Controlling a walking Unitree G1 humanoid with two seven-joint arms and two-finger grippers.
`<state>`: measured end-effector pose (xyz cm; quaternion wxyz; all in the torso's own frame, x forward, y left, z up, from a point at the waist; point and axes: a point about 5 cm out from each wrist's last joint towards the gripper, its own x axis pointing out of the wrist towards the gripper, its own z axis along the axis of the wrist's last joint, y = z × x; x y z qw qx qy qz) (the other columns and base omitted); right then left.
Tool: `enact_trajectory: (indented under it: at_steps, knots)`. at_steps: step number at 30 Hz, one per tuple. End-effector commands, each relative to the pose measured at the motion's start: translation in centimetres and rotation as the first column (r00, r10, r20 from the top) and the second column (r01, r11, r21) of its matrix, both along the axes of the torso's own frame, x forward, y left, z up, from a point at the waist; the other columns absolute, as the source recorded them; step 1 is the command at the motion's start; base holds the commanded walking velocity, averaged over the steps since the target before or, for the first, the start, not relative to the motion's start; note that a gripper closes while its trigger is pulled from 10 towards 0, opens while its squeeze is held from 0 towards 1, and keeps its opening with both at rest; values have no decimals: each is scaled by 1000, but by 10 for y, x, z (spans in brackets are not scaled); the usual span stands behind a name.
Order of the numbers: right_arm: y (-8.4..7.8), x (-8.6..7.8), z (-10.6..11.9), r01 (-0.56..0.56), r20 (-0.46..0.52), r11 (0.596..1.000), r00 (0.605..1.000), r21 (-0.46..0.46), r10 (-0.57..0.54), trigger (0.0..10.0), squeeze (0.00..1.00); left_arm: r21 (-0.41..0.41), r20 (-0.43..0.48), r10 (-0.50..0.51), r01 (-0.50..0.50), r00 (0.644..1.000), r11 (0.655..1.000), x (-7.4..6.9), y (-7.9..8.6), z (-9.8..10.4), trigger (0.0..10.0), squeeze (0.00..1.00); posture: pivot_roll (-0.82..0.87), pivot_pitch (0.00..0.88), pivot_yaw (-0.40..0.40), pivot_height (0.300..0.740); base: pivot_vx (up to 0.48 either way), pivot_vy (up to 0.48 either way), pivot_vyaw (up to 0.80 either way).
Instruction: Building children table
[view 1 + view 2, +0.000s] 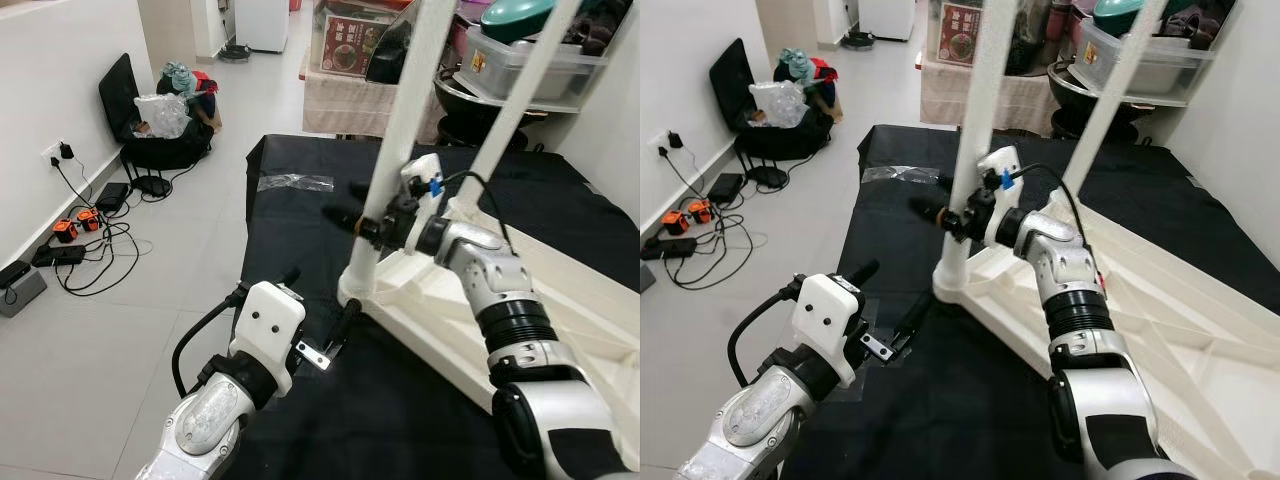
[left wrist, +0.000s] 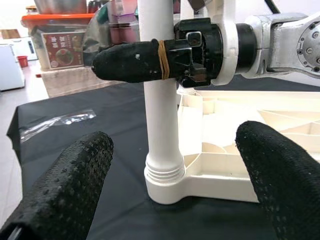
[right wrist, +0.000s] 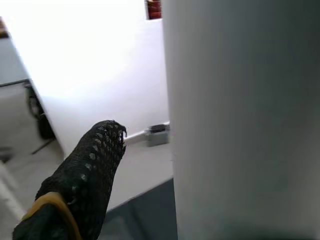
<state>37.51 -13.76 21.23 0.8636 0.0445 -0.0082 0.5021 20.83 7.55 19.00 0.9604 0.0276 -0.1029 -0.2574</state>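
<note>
Standing: two table legs; right gripper is open around one.

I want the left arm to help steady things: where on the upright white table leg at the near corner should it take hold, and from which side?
Grip the upright white table leg on its plain round shaft, just above the ribbed collar and below the right gripper. Come in level from the robot's left, where the open left gripper already faces it; the upturned white tabletop blocks the other side.
</note>
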Motion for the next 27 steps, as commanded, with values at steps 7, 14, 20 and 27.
enact_trajectory:
  at_steps: [7,14,20,27]
  knots:
    - [19,10,-7,13,-25,1000,1000,-10,-13,0,0,6,-2,1,-1,1000,1000,2,-1,-1,10000,0,105,0,-106,740,0,0,0]
    - [7,11,-9,108,1,994,994,34,-108,0,0,7,-3,-1,1,1000,1000,2,-1,-1,10000,0,97,0,-99,740,0,0,0]
    - [-23,29,-14,648,-7,761,761,-40,-649,0,0,6,-3,-1,1,1000,1000,3,0,-1,10000,0,92,0,-98,740,0,0,0]
    - [-50,27,-18,958,-51,284,281,-46,-958,0,0,6,-6,-10,10,1000,1000,3,-2,-2,10000,0,85,0,-93,740,0,0,0]
